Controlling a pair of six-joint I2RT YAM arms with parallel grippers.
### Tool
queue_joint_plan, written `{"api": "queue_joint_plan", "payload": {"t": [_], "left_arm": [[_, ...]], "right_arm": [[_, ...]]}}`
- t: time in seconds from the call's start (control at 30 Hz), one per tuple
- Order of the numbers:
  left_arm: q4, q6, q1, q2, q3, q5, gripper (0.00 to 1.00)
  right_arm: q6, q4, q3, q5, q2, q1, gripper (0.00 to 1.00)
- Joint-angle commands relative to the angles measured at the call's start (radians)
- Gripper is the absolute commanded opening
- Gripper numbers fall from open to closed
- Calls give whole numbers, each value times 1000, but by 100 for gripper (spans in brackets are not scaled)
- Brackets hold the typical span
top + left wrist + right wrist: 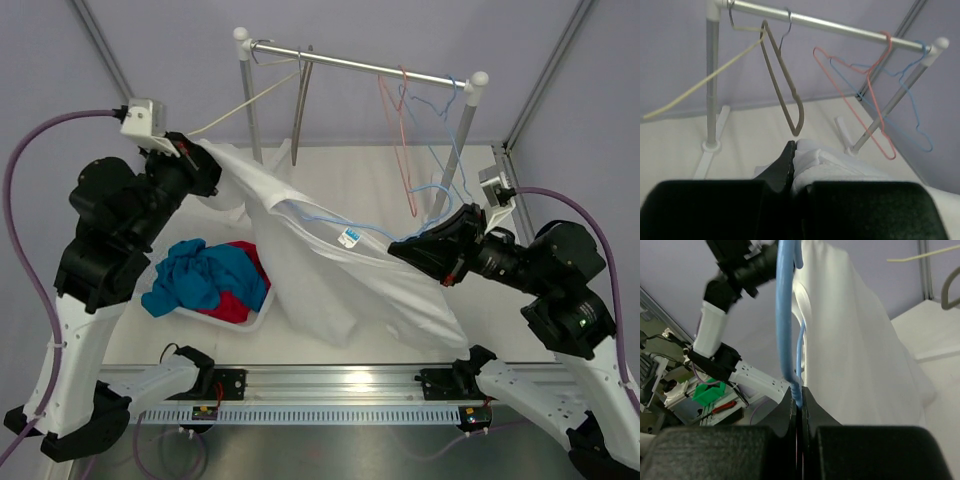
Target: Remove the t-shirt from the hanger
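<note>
A white t-shirt [330, 270] hangs stretched between my two grippers above the table. My left gripper [196, 150] is shut on a bunched corner of the t-shirt [820, 162] at the upper left. A light blue wire hanger [325, 218] runs through the shirt's neck. My right gripper [398, 245] is shut on the hanger's twisted neck [798, 395], with the shirt [855, 350] draped just right of it in the right wrist view.
A metal clothes rail [360, 66] stands at the back with a beige hanger [785, 85], a tan one, a red hanger [400, 140] and a blue hanger [450, 150]. A white basket [165, 305] with blue and red clothes sits at front left.
</note>
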Motion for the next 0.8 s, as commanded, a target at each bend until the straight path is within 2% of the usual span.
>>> {"api": "queue_joint_plan", "payload": {"t": [0.0,0.13,0.2,0.3,0.37,0.5,0.57,0.6,0.63,0.7,0.73,0.77], "left_arm": [[-4,19,20,51,159,-131,0],[-61,5,54,155,210,-90,0],[-65,-16,51,168,165,-37,0],[-61,-33,53,162,73,-68,0],[-59,-38,53,153,35,-2,0],[-65,-18,57,121,19,-82,0],[-56,-19,57,110,16,1,0],[-38,-38,56,92,-14,141,0],[-10,-45,47,78,-45,215,0],[86,-59,-54,39,-123,309,0],[118,-58,-111,0,-205,308,0],[179,-53,-225,-19,-246,303,5]], "right_arm": [[-45,-90,-16,-91,-82,5,0],[-93,-123,33,-124,-187,7,0],[-81,-79,39,-93,-211,7,0],[-70,-16,59,-47,-244,5,0],[-52,65,44,-32,-257,7,0],[6,139,49,-99,-220,5,0],[33,218,27,-113,-209,7,0],[56,246,20,-107,-202,5,0],[60,264,12,-98,-177,5,0],[56,301,15,-26,-134,5,0],[56,311,32,-6,-76,5,0],[57,362,42,29,-47,5,0]]}}
